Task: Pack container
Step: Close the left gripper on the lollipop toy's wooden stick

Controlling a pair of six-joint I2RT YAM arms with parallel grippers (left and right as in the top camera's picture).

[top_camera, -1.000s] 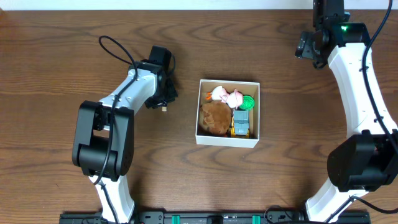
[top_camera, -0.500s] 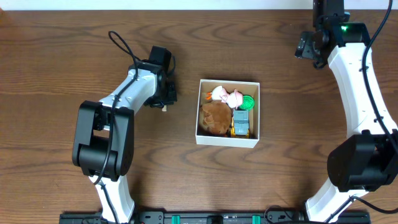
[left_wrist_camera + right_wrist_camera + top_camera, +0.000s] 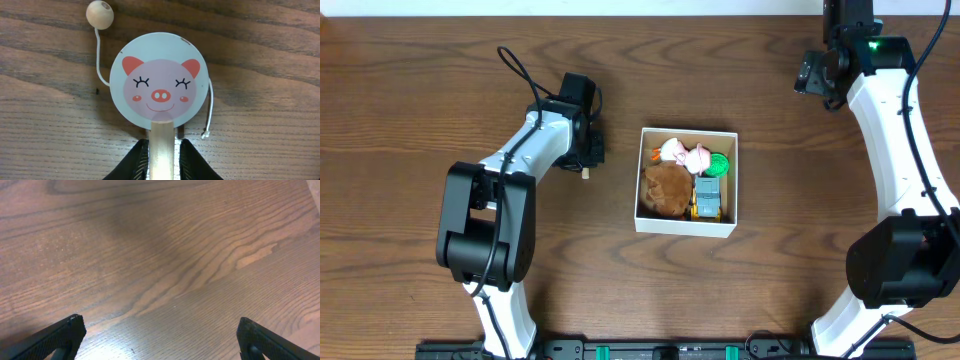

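A: Step in hand?

B: Picking up what looks like the final loose toy. Narrow opening of the left hand, fingers close to the wooden handle of the pig drum, one on each side. Not yet gripped; the fingers still have to close. Lies flat on the counter, left of the middle.

A: And the container?

B: Sits near the counter's middle, slightly toward the right edge, apart from the drum. Already holds a brown plush, a pink-and-white figure, something green and a small vehicle.

A: Next move?

B: Probably calls for closing on the handle, a lift clear of the container's left wall, a carry toward the right edge, then a release above the plush. Little bare floor inside, so likely ends up on top.

A: Anything in the way?

B: Mind the wooden bead, trailing off the disc on its cord; could snag the rim. As for the right hand: gaping wide, empty, over bare wood by the far-right corner, well apart.
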